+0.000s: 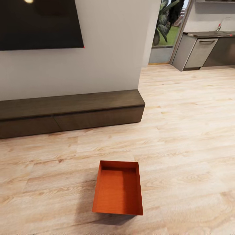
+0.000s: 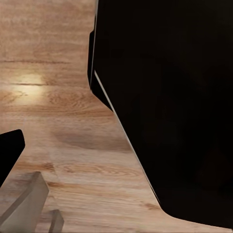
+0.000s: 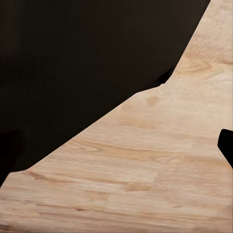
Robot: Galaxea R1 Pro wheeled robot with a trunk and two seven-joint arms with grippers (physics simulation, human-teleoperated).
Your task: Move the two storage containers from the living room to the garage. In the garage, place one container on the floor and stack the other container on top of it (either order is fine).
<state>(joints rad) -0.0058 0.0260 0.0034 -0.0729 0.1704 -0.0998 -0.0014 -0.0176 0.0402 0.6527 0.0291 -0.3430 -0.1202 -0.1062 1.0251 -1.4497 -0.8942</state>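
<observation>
- Living-room setting: light wood-plank flooring [image 1: 182,130], cream wall [image 1: 107,58], black TV [image 1: 39,23], dark wood bench [image 1: 71,112].
- One orange-red storage container [image 1: 118,192]: upright on planks, open top, apart from bench.
- Kitchen cabinets [image 1: 199,52] right of doorway.
- Claw state, both arms: cannot tell.

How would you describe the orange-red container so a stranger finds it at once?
Start at the black TV on the cream wall, then drop to the long dark wood bench below it. On the light plank floor before the bench sits the storage container, the lone orange-red, lidless, empty box.
</observation>
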